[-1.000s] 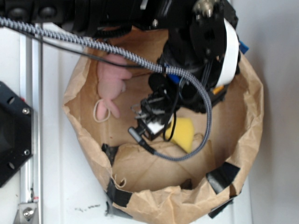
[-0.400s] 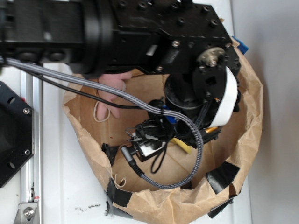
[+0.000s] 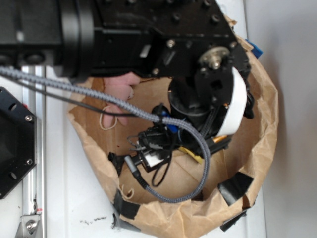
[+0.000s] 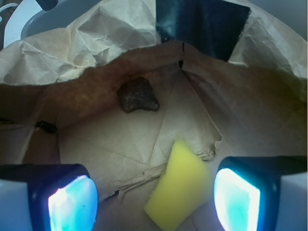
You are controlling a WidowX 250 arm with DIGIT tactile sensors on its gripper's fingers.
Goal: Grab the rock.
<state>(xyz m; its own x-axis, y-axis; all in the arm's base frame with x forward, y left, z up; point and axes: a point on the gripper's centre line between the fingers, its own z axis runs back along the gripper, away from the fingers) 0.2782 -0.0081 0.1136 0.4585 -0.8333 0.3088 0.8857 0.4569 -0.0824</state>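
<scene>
Dark lumpy rock [image 4: 138, 95] lies inside crumpled brown paper bag [image 4: 62, 43] with a yellow foam sponge [image 4: 176, 186]; the gripper [image 4: 154, 199] hangs wide open, empty.

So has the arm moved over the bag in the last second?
Yes. In the exterior view the arm has swung down and left across the bag, now hiding most of the yellow sponge.

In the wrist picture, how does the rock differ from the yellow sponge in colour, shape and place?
The rock is dark grey-brown; the yellow sponge is bright yellow. The rock is a rough, irregular lump, while the sponge is a flat, smooth-edged block. The rock lies far from the open pincer, near the paper wall; the sponge lies close, between the two fingers as seen from this view. Both rest on the floor of the brown paper bag, apart from each other.
</scene>
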